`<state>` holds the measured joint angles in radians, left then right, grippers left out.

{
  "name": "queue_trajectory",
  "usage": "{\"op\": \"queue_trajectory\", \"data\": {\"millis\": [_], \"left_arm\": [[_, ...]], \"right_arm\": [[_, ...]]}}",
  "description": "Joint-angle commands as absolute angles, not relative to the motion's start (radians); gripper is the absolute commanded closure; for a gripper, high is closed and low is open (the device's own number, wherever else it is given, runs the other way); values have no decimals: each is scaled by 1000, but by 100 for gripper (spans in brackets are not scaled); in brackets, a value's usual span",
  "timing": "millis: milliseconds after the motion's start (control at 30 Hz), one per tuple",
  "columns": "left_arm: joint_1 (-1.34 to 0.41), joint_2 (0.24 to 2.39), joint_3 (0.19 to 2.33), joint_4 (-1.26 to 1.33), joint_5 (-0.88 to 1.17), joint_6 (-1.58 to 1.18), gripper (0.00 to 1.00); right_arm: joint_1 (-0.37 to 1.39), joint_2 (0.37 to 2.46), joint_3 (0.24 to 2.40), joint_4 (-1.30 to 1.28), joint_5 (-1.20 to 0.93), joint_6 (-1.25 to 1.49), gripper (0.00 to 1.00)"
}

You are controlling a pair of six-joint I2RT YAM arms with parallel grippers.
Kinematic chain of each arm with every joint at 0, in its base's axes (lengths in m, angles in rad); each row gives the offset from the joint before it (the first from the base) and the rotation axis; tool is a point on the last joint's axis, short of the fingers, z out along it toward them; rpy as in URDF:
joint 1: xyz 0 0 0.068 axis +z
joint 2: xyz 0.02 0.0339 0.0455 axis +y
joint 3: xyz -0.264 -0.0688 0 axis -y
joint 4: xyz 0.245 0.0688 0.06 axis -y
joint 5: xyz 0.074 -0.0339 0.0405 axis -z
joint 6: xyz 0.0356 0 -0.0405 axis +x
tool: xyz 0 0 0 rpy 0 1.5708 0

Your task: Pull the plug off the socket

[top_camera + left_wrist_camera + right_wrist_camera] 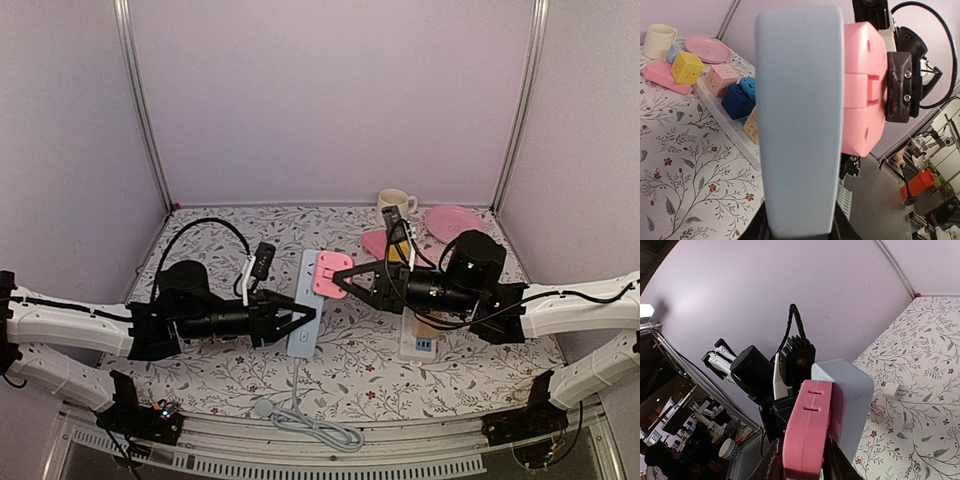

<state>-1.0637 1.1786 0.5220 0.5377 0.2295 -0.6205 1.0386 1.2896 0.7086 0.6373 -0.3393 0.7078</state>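
Clamps socket strip [306, 262] in left gripper [305, 322], pinches pink plug [327, 270] in right gripper [340, 283]; risks slipping off plug or yanking strip loose if pulled crooked.

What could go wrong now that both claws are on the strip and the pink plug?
1. The left claw grips the blue power strip only around its middle, while the pink plug sits at the far end; a pull may lever the strip loose.
2. The right claw pinches the plug's smooth sides and could slip off.
3. A sudden release could send that claw jerking back.
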Motion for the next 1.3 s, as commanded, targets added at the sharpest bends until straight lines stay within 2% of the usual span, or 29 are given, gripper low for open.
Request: {"op": "queue_trajectory", "data": {"millis": [0, 133, 267, 500, 633, 1000, 1200, 1267], "left_arm": [[-1076, 1169, 536, 577, 247, -614, 100], [-1076, 1157, 524, 587, 247, -615, 100], [-1076, 1157, 517, 587, 224, -617, 100], [-1030, 1201, 480, 561, 125, -647, 100], [-949, 1275, 437, 621, 182, -727, 100], [-899, 1430, 461, 649, 209, -763, 100], [-871, 1526, 586, 506, 191, -717, 100], [-860, 1563, 631, 460, 203, -690, 95]], "right_arm": [[1040, 1301, 711, 664, -357, 722, 76], [1039, 1309, 718, 664, -362, 732, 90], [1040, 1321, 725, 678, -382, 750, 96], [1040, 1329, 694, 891, -506, 815, 98], [1040, 1320, 683, 951, -539, 833, 98], [1039, 1287, 680, 898, -507, 802, 98], [1040, 1275, 687, 815, -456, 777, 98], [1040, 1268, 685, 784, -438, 771, 98]]}}
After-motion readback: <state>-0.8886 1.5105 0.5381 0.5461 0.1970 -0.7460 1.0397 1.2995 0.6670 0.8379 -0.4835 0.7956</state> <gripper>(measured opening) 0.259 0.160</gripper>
